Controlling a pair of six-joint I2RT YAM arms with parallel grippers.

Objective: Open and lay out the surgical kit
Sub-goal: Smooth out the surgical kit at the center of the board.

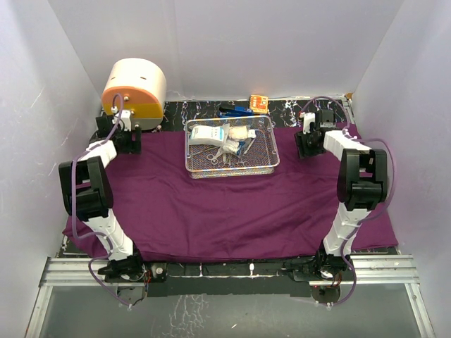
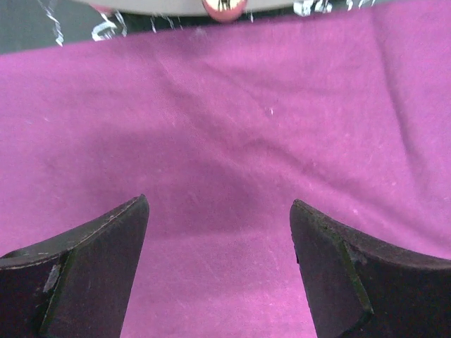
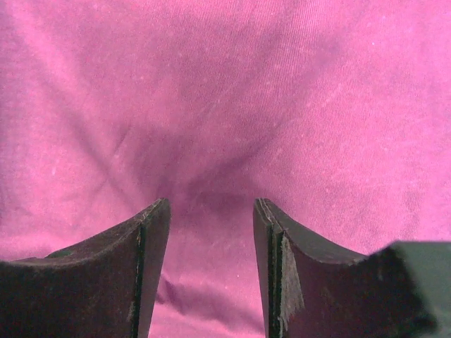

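Two far corners of purple cloth, one arm low over each. Left gripper: spread wide, holding nothing, near cream-and-orange drum. Right gripper: about half parted, gripping nothing, above a pucker of creases. Cloth spread flat; wire tray on its far middle, instruments, gauze and packets inside.
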